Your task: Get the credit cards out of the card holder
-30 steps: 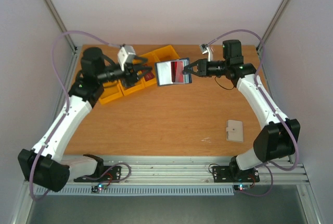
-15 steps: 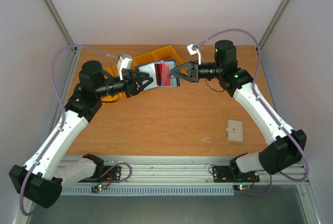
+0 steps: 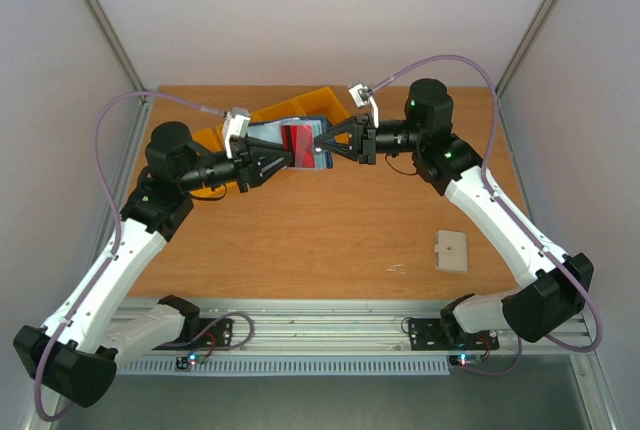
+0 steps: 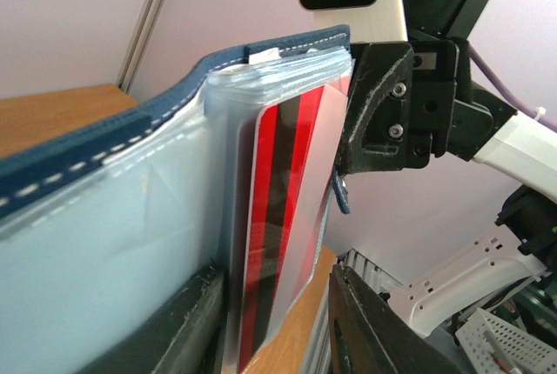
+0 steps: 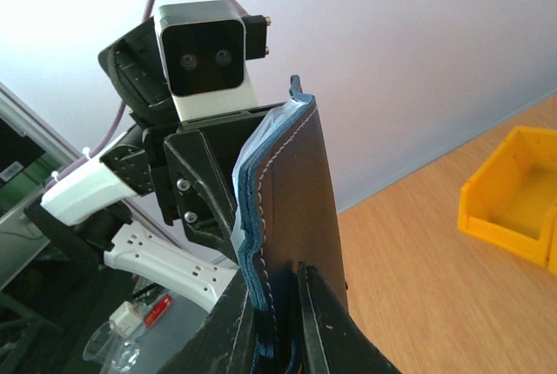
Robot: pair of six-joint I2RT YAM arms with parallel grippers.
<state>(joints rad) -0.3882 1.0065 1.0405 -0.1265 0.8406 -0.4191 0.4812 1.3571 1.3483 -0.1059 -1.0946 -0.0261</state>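
Observation:
The navy card holder (image 3: 316, 133) hangs open in the air over the back of the table, between both grippers. My right gripper (image 3: 327, 148) is shut on its right edge; in the right wrist view the fingers (image 5: 326, 326) pinch the stitched navy cover (image 5: 296, 191). A red credit card (image 3: 297, 137) sticks out of a blue-grey inner pocket. My left gripper (image 3: 288, 156) is open, its jaws on either side of that card. In the left wrist view the red card (image 4: 283, 217) stands between the fingers (image 4: 374, 330), with a gap on the right side. No teal card shows.
Yellow bins (image 3: 312, 102) stand at the back of the table behind the card holder; one shows in the right wrist view (image 5: 513, 191). A beige square pad (image 3: 451, 250) lies at the front right. Enclosure walls and posts stand on both sides.

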